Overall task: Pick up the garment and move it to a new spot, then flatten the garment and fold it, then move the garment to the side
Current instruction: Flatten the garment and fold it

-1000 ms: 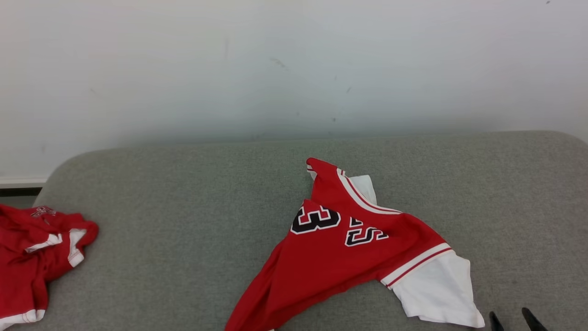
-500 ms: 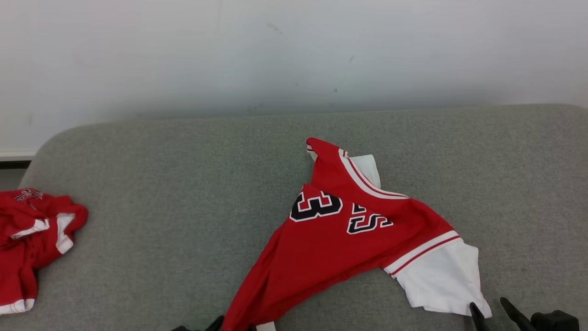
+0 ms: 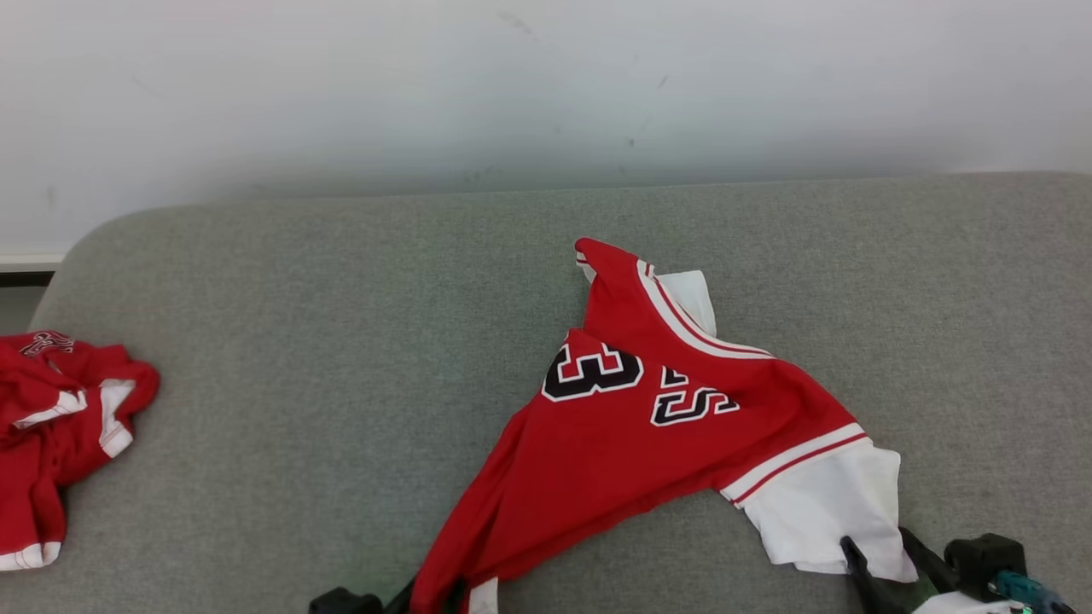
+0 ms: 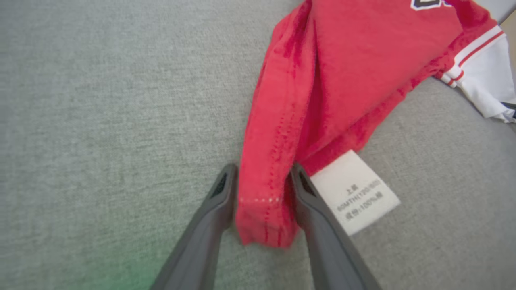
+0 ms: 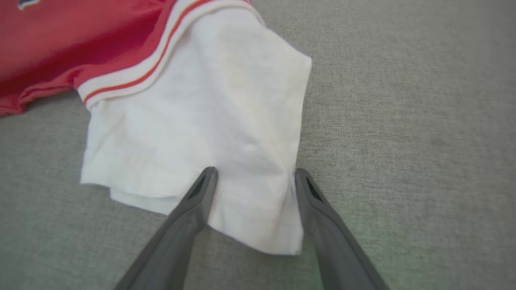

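The red basketball jersey with white sleeves and black numbers (image 3: 648, 443) lies crumpled on the grey fabric-covered worktop (image 3: 299, 341), just right of centre in the head view. Its hem corner trails toward 7 o'clock and one white sleeve (image 3: 827, 512) points to 4 o'clock.

By my reckoning no step is finished. The lift, the move, the flattening, the fold and the setting aside all remain.

My left gripper (image 4: 262, 179) straddles the bunched red hem beside the white care label (image 4: 354, 193). I cannot tell whether it pinches the cloth yet. My right gripper (image 5: 254, 173) stands spread wide over the sleeve's edge, grasping nothing.

The far sleeve is mostly tucked under, the lettering is creased, and the label print is blurred. A second crumpled red-and-white garment (image 3: 60, 426) at 9 o'clock is cut off by the frame.
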You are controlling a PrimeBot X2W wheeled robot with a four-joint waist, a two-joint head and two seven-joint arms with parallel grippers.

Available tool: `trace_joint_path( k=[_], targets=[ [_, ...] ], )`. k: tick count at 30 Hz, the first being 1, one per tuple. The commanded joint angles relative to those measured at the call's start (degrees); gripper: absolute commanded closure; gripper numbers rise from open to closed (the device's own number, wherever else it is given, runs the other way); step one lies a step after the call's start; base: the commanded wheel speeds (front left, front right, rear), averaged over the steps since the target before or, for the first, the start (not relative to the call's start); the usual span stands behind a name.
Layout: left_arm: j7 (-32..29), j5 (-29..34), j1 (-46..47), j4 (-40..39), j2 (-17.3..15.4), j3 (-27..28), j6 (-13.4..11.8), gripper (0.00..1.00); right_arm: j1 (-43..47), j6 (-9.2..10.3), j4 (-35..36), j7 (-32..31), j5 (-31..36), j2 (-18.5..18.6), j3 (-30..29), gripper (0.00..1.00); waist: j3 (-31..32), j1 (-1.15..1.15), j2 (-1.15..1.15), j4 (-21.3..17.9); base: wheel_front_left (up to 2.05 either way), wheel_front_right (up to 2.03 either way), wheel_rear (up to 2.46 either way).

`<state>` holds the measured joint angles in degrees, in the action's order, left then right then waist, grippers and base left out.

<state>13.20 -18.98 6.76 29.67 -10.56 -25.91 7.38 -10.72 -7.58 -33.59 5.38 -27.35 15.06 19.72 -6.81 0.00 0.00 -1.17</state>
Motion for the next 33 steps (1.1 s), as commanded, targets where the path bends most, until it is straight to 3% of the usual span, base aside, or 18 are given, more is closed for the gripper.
trace_joint_path(
  k=[1, 3, 4, 5, 6, 9, 13, 17, 24, 28, 33],
  targets=[
    [-0.15, -0.38, 0.23, 1.14, -0.18, -0.68, 0.10, 0.49, -0.68, 0.15, -1.58, -1.01, -0.34, -0.42, 1.07, 0.00, -0.08, 0.00, 0.00, 0.05, 0.00, 0.00, 0.00],
    [-0.06, -1.11, 0.69, 1.71, -0.20, -1.82, 0.10, 0.74, -1.40, 0.07, -3.48, -2.27, -1.47, -1.40, 3.13, 0.00, -0.08, 0.00, 0.00, 0.15, 0.00, 0.00, 0.00],
    [-0.02, -1.53, 0.82, 1.99, -0.26, -2.36, 0.10, 0.91, -1.73, 0.01, -4.16, -2.78, -2.45, -2.04, 4.13, 0.00, -0.02, 0.00, 0.00, 0.17, 0.00, 0.00, 0.00],
    [-0.03, -2.07, 1.06, 2.26, -0.40, -3.03, 0.10, 1.00, -2.33, -0.13, -4.54, -2.51, -3.00, -2.23, 4.91, 0.49, 0.04, 0.00, 0.00, 0.19, 0.00, 0.00, 0.00],
    [-0.28, -2.44, 1.36, 2.42, -0.59, -3.99, 0.11, 1.00, -2.84, -0.13, -4.82, -1.75, -4.21, -2.54, 5.20, 1.00, 0.16, 0.00, 0.00, 0.23, 0.00, 0.00, 0.00],
    [-0.74, -4.83, 1.64, 1.84, -1.06, -6.05, 0.11, 1.00, -3.67, -0.10, -2.95, -0.01, -10.27, -2.80, 5.79, 1.00, 1.05, 0.00, 0.00, 0.46, 0.00, 0.00, 0.00],
    [-2.30, -12.75, 1.13, -4.16, -2.31, -7.22, 0.10, 1.00, -3.37, 0.14, 3.29, 1.57, -19.50, 0.49, 4.83, 1.00, 2.58, 0.00, 0.00, 0.41, 0.00, 0.00, 0.00],
    [-6.06, -22.39, -0.70, -15.92, -6.37, -7.70, 0.09, 1.00, -1.11, 0.14, 14.54, 0.56, -29.00, 5.30, 3.92, 1.00, 4.53, 0.00, 0.00, 0.02, 0.00, 0.00, 0.00],
    [-13.75, -32.74, -2.01, -37.45, -14.00, -3.96, -0.20, 1.00, 4.47, 0.14, 33.66, 0.70, -41.42, 15.05, -3.35, 1.00, 7.82, 0.00, 0.00, -0.63, 0.00, 0.00, 0.00],
    [-17.95, -37.54, -0.29, -48.89, -16.30, -0.61, -2.60, 1.00, 7.14, 0.14, 43.66, 2.38, -45.30, 18.73, -10.09, 1.00, 8.73, 0.00, 0.00, -1.02, 0.00, 0.00, 0.00],
    [-24.14, -41.72, 4.61, -60.26, -17.78, 2.66, -7.55, 1.00, 9.24, 0.14, 54.30, 2.29, -47.53, 22.91, -19.97, 1.00, 8.92, 0.00, 0.00, -1.69, 0.00, 0.00, 0.00]
  ],
)
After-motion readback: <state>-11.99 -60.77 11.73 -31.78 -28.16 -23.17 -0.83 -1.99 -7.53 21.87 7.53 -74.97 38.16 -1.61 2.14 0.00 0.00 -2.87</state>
